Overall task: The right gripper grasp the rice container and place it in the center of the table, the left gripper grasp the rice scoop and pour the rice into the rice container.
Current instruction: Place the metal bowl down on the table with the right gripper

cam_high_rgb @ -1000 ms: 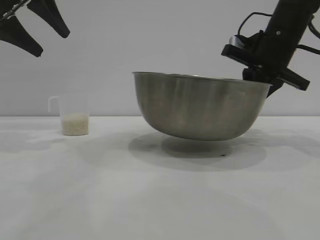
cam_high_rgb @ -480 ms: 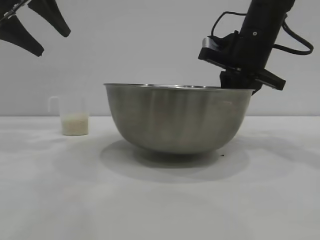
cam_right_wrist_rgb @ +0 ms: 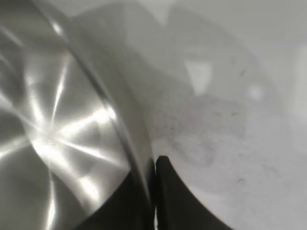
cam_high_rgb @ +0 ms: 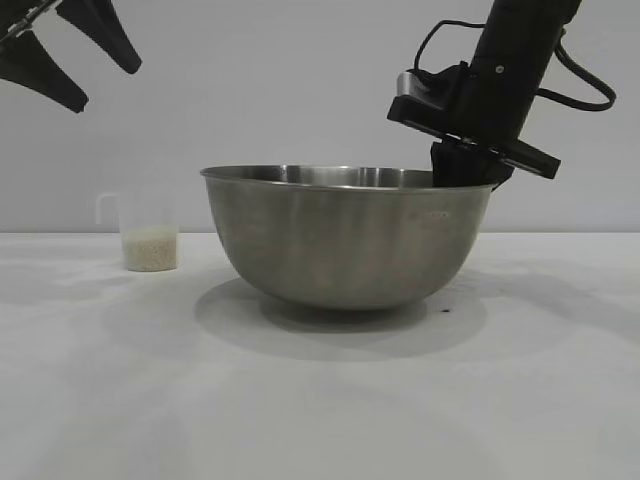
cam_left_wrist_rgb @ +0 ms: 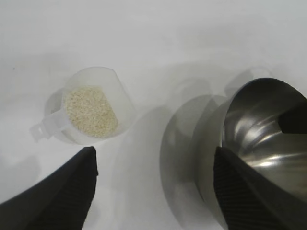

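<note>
I judge step one nearly done: my right tool (cam_high_rgb: 462,172) remains clenched on the rice container (cam_high_rgb: 345,240) mid-counter (cam_high_rgb: 320,400), while my left tool (cam_high_rgb: 75,55) hangs released over the untouched rice scoop (cam_high_rgb: 140,232) at far left.

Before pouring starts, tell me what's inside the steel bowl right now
Inside the rice container, bare shiny steel and one finger of the right hand clamped on its rim show; no rice visible. The arm covers part of the interior.
</note>
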`<action>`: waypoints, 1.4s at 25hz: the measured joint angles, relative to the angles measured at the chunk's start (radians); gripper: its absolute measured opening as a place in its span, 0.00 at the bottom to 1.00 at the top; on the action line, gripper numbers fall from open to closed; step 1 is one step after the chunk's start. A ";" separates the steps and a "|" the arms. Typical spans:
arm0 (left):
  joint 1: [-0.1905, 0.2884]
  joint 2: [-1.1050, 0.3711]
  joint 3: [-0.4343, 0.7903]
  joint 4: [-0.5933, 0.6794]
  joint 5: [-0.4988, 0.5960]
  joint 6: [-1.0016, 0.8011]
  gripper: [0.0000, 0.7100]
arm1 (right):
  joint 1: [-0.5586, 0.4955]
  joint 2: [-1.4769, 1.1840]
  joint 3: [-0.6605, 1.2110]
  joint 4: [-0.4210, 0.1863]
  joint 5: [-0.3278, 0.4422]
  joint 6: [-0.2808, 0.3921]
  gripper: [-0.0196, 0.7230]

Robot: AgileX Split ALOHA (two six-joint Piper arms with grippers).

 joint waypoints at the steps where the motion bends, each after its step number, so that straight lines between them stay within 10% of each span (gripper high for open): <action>1: 0.000 0.000 0.000 0.000 0.000 0.000 0.63 | 0.000 0.000 0.000 0.000 -0.004 0.002 0.03; 28: 0.000 0.000 0.000 0.000 0.000 0.000 0.63 | 0.000 0.017 0.000 0.001 -0.045 0.049 0.03; 35: 0.000 0.000 0.000 0.000 0.000 0.000 0.63 | 0.000 0.017 0.000 0.011 -0.047 0.064 0.34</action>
